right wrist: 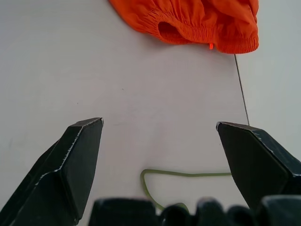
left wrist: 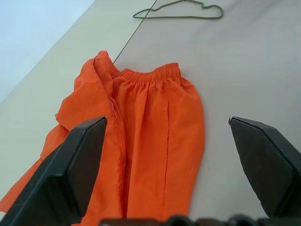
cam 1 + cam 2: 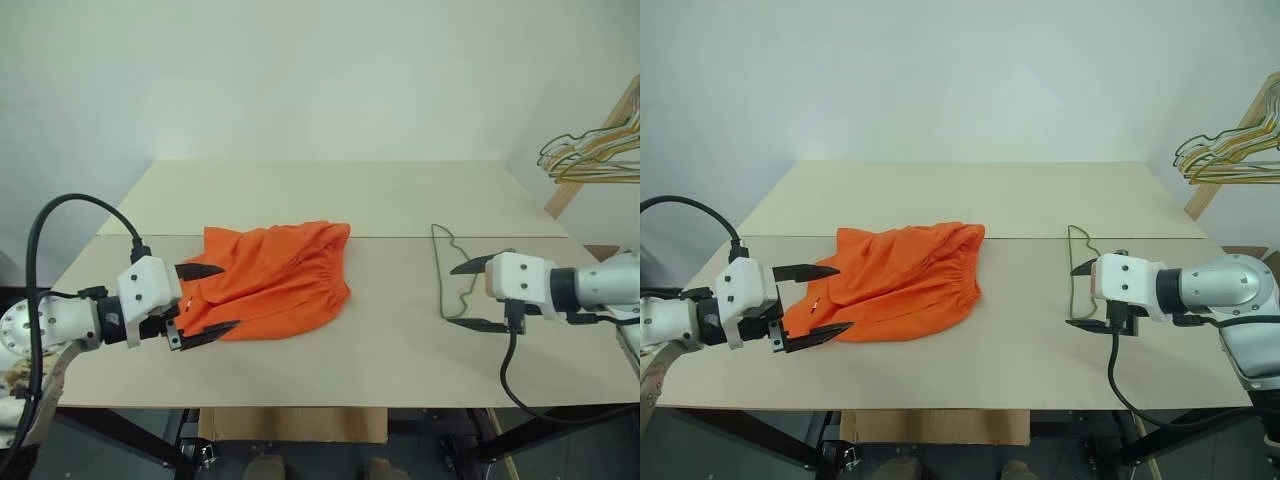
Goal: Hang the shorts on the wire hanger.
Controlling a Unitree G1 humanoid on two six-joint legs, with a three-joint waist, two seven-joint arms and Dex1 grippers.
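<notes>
The right gripper (image 1: 160, 141) has its two black fingers (image 1: 70, 165) spread wide over the pale table (image 1: 94, 70). Between them, near the base at about 6 o'clock, a bend of the wire hanger (image 1: 178, 174) lies flat. At 12 to 1 o'clock, well apart, the shorts (image 1: 197, 19) lie bunched, elastic waistband facing the gripper.

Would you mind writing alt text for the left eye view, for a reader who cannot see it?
Crumpled orange shorts lie on a pale table, with a thin dark wire hanger lying flat to their right. The left gripper is open at the shorts' left edge, and the right gripper is open around the hanger's near end. More hangers hang at far right.
</notes>
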